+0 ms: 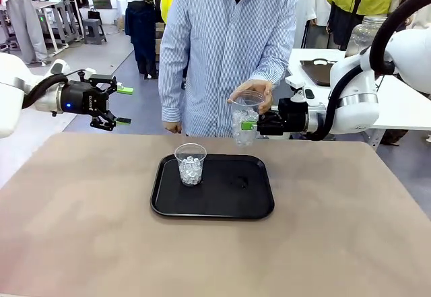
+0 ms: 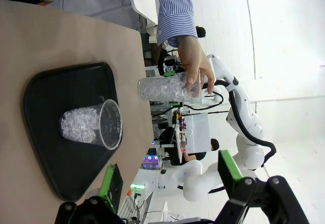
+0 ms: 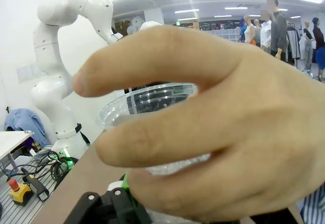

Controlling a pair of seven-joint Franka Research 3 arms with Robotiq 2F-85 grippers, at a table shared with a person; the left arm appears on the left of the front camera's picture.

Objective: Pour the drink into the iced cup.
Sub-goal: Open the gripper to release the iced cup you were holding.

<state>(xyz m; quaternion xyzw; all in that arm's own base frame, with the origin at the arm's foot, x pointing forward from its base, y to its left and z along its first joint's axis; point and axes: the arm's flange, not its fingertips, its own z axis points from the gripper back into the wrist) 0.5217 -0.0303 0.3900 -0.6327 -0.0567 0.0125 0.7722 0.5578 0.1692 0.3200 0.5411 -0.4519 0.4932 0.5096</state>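
R gripper [image 1: 250, 124] jaws clamped on held cup [image 1: 242, 134], hand [image 1: 254, 91] gripping its rim just above jaws. L gripper [image 1: 124, 105] jaws wide open, tray cup [image 1: 190, 164] on tray [image 1: 222, 206] well apart.

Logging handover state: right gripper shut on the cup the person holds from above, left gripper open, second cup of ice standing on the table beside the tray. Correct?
One slip: the second cup of ice stands on the black tray, not beside it, as the front view shows. Rest holds: right gripper shut on the held cup under the person's hand, left gripper open.
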